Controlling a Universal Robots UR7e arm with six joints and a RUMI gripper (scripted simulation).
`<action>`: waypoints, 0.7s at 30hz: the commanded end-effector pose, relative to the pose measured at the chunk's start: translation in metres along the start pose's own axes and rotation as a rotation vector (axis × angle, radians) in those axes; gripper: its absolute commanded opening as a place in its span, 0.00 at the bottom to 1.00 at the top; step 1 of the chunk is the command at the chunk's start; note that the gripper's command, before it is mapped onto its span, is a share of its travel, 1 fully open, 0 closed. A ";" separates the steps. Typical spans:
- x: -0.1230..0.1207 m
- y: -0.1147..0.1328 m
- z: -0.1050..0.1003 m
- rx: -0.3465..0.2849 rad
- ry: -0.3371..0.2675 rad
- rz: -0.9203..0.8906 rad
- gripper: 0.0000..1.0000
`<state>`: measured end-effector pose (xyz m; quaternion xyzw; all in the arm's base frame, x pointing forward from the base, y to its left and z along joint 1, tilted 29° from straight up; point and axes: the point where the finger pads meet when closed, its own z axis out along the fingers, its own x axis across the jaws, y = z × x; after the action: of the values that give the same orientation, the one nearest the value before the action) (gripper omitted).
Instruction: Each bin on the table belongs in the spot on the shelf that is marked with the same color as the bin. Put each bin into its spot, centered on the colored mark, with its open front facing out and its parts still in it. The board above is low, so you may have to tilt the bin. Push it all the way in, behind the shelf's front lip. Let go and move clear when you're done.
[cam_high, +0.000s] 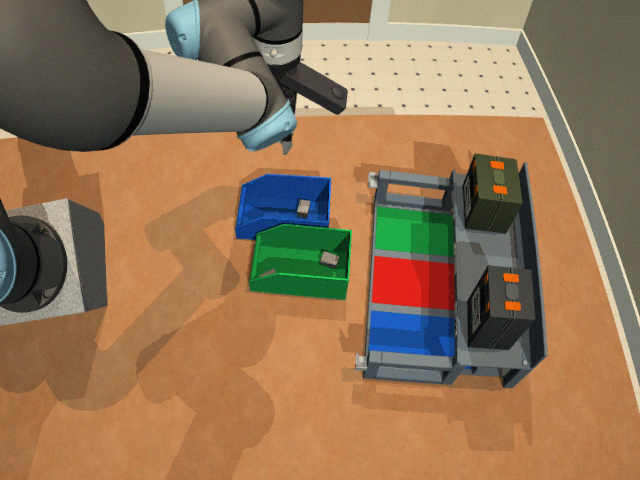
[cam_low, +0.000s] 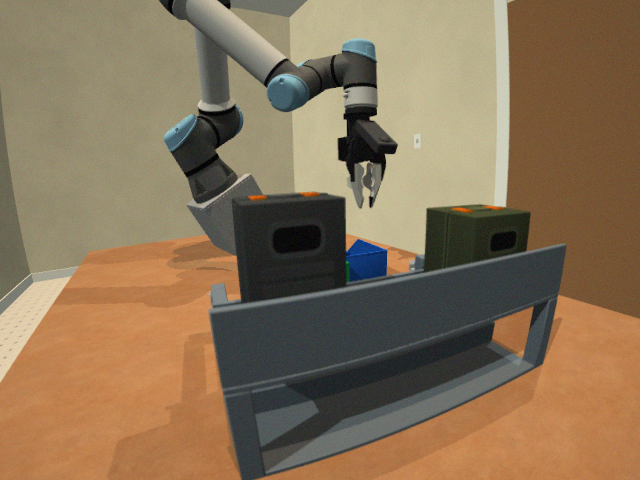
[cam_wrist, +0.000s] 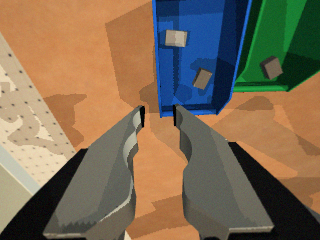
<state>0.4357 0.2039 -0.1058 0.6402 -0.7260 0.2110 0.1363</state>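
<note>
The gripper (cam_low: 366, 202) hung high above the table (cam_high: 206, 403), its jaws slightly parted and holding nothing, off the far side of the blue bin (cam_high: 281, 205). That bin sat on the table touching the green bin (cam_high: 299, 260), each with small gray parts inside, both just beside the shelf (cam_high: 537, 289), whose green mark (cam_high: 410, 229), red mark (cam_high: 410, 281) and blue mark (cam_high: 408, 333) lay uncovered.

Top overhead; exterior low behind shelf (cam_low: 372, 315); wrist downward, near bins.
</note>
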 end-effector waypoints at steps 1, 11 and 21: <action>0.000 -0.001 0.002 0.000 0.001 0.001 0.15; 0.001 0.001 0.009 -0.003 0.002 0.000 0.15; 0.001 0.000 0.026 -0.003 0.003 0.000 0.15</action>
<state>0.4368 0.1970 -0.1174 0.6395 -0.7265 0.2107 0.1373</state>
